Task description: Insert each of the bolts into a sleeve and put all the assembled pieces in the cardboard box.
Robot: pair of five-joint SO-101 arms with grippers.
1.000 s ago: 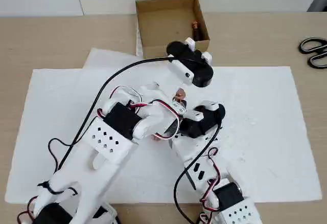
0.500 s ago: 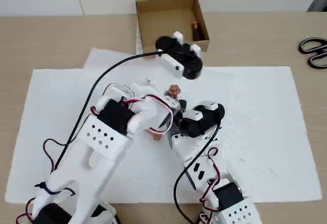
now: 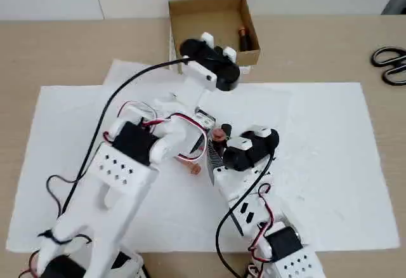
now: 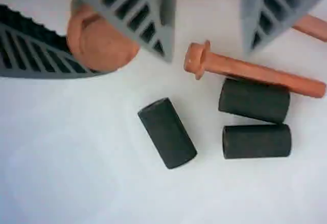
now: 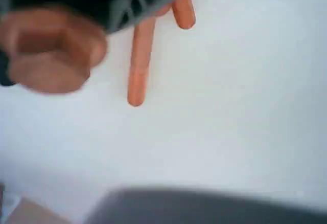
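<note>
Three sleeves (image 4: 167,132) lie on the white paper (image 3: 317,164) under the left gripper (image 4: 208,40). Two of them are side by side, parallel and very near each other. The third lies apart from them and is turned at an angle. A loose bolt (image 4: 250,73) lies just beside the pair, along the nearer sleeve, and its head is seen in the gap between the two fingers. The jaws of the left gripper stand wide apart and hold nothing. Parts of two more bolts (image 4: 311,27) show past the fingers.

The right gripper (image 3: 222,139) is near the middle of the paper, close beside the left arm. It is closed on a held bolt (image 3: 219,133), whose copper head faces up in the high view. I cannot tell if a sleeve is on it.

The box (image 3: 203,2) stands open on the table (image 3: 51,49), beyond the far edge of the paper. One assembled piece (image 3: 243,37) lies inside it, against the side wall nearer to the scissors (image 3: 390,62). The scissors rest on the bare table, well apart from the arms.
</note>
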